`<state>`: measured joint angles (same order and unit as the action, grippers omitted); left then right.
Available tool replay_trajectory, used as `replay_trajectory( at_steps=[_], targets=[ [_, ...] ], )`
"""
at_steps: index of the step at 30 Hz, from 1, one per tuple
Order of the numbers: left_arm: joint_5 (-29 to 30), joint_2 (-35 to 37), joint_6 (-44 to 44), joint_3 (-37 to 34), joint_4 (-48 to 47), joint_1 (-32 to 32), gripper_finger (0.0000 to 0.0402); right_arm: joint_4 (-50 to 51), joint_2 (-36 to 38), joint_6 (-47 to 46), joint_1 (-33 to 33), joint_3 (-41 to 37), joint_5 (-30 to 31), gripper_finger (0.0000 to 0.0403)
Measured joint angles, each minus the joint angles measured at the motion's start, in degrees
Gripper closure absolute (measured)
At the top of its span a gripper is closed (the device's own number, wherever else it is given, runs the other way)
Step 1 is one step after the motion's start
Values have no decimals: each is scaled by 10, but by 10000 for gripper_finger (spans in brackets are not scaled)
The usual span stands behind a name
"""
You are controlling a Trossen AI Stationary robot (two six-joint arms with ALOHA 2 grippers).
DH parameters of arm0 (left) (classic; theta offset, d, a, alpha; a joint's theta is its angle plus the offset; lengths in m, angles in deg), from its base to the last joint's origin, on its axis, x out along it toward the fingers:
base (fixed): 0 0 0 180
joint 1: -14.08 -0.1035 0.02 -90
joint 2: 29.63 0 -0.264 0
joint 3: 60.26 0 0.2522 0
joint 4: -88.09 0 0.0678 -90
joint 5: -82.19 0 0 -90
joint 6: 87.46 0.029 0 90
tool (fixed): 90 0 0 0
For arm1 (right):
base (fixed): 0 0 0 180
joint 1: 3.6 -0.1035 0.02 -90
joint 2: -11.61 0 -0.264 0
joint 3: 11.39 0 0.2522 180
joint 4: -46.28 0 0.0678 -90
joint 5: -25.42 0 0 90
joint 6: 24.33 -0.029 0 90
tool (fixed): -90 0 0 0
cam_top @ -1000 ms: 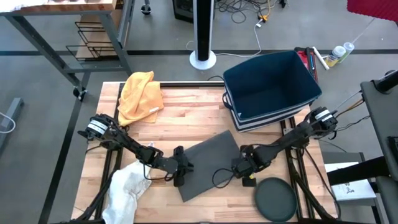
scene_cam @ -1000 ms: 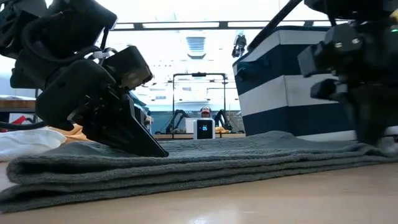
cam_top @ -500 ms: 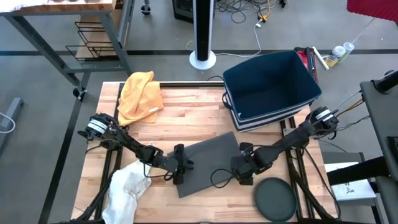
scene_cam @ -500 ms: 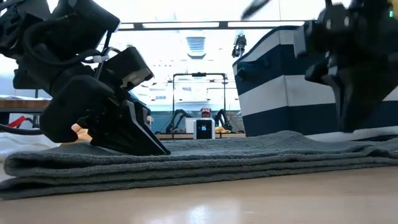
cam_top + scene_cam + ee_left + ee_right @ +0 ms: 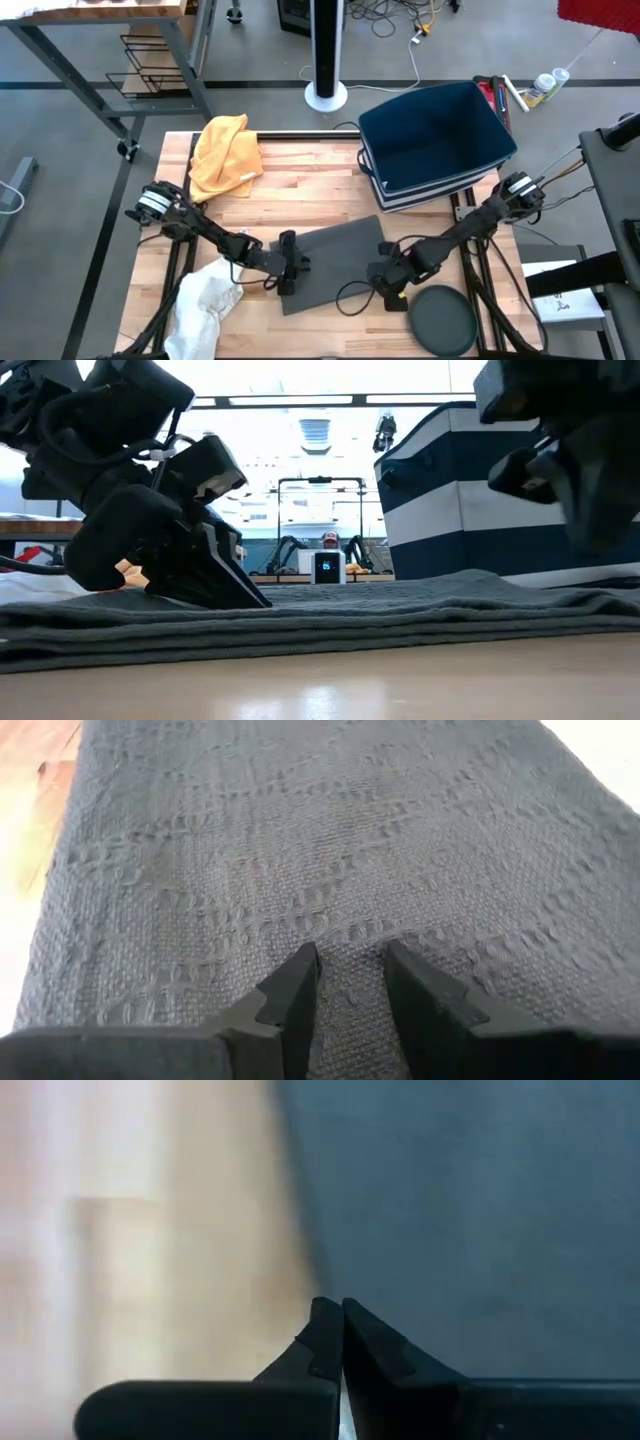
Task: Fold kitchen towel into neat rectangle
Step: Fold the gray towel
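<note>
Right gripper (image 5: 385,284) has slid, fingers shut, along the folded grey towel's (image 5: 335,262) edge; left gripper (image 5: 293,270), parted, presses its opposite end.

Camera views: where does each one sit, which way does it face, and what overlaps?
High view: overhead, slanting down on the table; both arms show.
Low view: table-top height, level across the grey towel toward the striped bin.
Left wrist view: past the left gripper, fingers parted over towel weave.
Right wrist view: past the right gripper, fingers together at the towel's edge.
Shared: all four show the grey towel.
</note>
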<state>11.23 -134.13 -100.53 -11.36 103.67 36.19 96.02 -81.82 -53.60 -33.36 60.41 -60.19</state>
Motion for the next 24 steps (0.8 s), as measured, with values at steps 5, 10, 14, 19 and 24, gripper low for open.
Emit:
replay_trajectory(
  at_steps=[5,10,14,19,24],
  targets=[
    [-1,43,12,-3,-21,0,283,127,-1,-59,-1,-18,62,403],
    [-1,67,14,12,7,0,283,98,-3,-94,-6,-51,54,403],
    [-1,47,21,29,-1,-1,283,29,-4,-92,-12,-56,41,403],
    [-1,2,21,37,-18,-3,283,-33,0,-65,-25,-34,31,403],
    [-1,-7,21,36,-21,-6,283,-31,1,-59,-35,-35,31,403]
  ],
)
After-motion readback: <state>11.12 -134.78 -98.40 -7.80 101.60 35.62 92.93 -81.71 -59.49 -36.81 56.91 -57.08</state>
